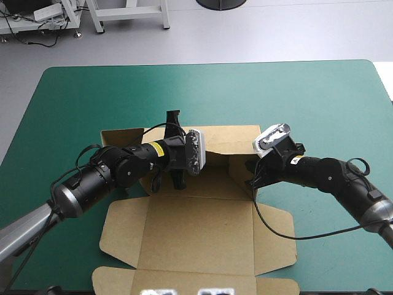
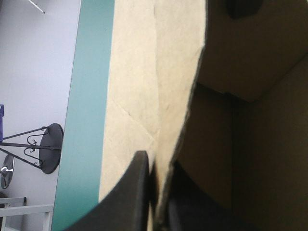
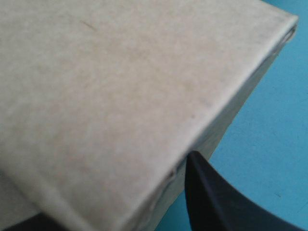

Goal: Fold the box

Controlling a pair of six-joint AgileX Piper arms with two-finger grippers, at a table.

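Our left tool is all but closed on a raised wall of the box. Our right tool is still closing on the opposite side, probably to hold the 2 sides upright for tucking. The box sits mid-worktop, its near flaps flat.

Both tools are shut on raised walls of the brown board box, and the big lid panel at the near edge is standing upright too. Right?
Not quite. The left tool does pinch a raised wall of the brown cut-board box, but the right tool is still closing on the opposite one, and the lid panel lies flat on the teal-green table cover, not upright. The high view shows it.
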